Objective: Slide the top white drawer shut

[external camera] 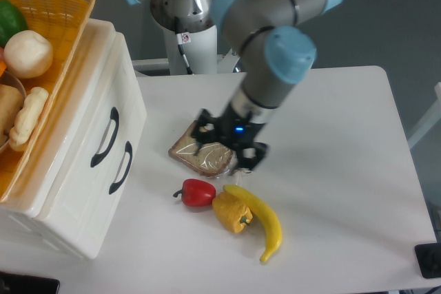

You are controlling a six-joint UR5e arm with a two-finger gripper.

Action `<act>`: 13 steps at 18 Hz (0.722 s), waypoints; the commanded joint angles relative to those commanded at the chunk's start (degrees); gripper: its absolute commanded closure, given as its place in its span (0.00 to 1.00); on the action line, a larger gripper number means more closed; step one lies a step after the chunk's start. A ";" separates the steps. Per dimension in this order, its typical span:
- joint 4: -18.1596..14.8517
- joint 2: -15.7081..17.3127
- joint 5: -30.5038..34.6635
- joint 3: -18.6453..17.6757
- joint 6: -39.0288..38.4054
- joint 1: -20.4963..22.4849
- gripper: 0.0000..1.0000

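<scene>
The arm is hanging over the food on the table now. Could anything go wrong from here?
Possibly. The gripper hangs right above the wrapped bread slice, so a low move might snag or drag it. The red pepper, yellow pepper and banana lie close together just below, so a sweep that way could scatter them. The top white drawer looks flush with the cabinet, so that part seems safe.
</scene>
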 joint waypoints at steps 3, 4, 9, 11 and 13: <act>0.35 -2.02 6.94 1.14 7.91 2.29 0.00; 0.61 -2.72 8.01 1.41 10.37 3.43 0.00; 2.46 -7.12 8.63 3.69 28.21 8.96 0.00; 2.46 -7.65 11.87 4.05 32.70 10.29 0.00; 2.63 -8.43 15.48 4.13 34.65 10.29 0.00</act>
